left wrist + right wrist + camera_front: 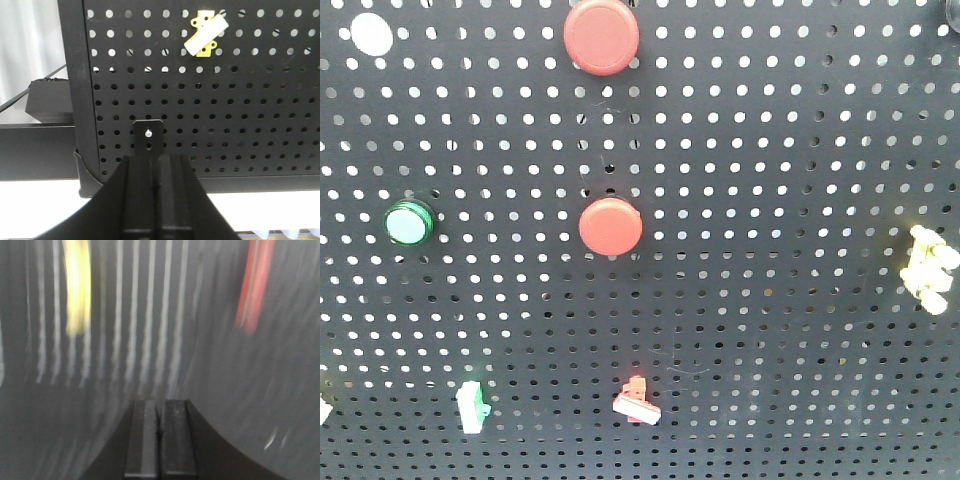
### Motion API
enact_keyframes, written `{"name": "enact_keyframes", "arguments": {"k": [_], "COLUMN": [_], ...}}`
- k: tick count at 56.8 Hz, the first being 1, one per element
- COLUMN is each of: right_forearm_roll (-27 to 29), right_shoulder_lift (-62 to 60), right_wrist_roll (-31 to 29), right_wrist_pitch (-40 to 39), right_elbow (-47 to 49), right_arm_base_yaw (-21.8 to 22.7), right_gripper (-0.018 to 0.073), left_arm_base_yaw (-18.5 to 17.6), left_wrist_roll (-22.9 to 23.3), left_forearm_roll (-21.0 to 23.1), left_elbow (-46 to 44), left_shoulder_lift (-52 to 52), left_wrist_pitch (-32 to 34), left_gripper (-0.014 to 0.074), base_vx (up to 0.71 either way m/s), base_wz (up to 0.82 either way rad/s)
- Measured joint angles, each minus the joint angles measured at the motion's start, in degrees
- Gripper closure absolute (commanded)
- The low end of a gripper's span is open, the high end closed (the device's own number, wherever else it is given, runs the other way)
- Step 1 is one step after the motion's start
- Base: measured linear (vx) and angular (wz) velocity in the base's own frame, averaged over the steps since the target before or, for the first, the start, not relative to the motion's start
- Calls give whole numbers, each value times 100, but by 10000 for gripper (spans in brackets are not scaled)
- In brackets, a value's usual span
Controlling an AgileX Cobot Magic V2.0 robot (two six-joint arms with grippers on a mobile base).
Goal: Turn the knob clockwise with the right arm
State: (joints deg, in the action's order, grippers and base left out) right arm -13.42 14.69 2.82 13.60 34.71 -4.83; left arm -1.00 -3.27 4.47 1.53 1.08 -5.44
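Though I cannot tell for certain which fitting is the knob, the front view shows two round red candidates on the black pegboard. The large red cap is at top centre, and the smaller red cap is straight below it at mid-height. Both are plain, smooth discs, and neither arm is touching them.

Only the front view shows these:
- a green lamp to the left
- a white plug at top left
- a white-green switch low down
- a red-white switch also low down
- a pale yellow fitting at the right edge

The right wrist view is smeared with motion blur, showing just a yellow streak on the left and a red streak on the right. The right gripper has its fingers pressed together and holds nothing.

The left wrist view is sharp. The left gripper is likewise closed and empty, near the board's lower left corner. It points at a small black plate with a screw in it. Above that is a yellow bracket carrying a white toggle. A black box sits far left.
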Motion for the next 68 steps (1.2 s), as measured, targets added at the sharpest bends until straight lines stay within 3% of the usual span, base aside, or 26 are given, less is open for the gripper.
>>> {"name": "enact_keyframes", "arguments": {"k": [10, 19, 33, 38, 52, 58, 68], "right_forearm_roll": [-354, -282, 568, 664, 741, 741, 730], "right_shoulder_lift": [1826, 3000, 3640, 3731, 3810, 3810, 3805], "right_wrist_roll": [-20, 37, 151, -418, -2974, -3434, -3572], "right_wrist_pitch": [781, 1286, 1715, 1736, 1844, 1848, 1841], "right_elbow": [2346, 3943, 4544, 4556, 4562, 4562, 4562], "right_arm_base_yaw": [0, 0, -61, -451, -1698, -1877, -1905], "right_gripper": [568, 568, 567, 567, 561, 540, 447], "left_arm_base_yaw": [0, 0, 0, 0, 0, 0, 0], "left_wrist_roll": [0, 0, 0, 0, 0, 0, 0], "left_forearm_roll": [0, 0, 0, 0, 0, 0, 0], "left_elbow": [0, 0, 0, 0, 0, 0, 0], "left_shoulder_lift": [0, 0, 0, 0, 0, 0, 0], "left_wrist_pitch": [0, 0, 0, 0, 0, 0, 0], "left_gripper": [603, 603, 603, 603, 603, 603, 603], "base_vx": [0, 0, 0, 0, 0, 0, 0], "base_wz": [0, 0, 0, 0, 0, 0, 0]}}
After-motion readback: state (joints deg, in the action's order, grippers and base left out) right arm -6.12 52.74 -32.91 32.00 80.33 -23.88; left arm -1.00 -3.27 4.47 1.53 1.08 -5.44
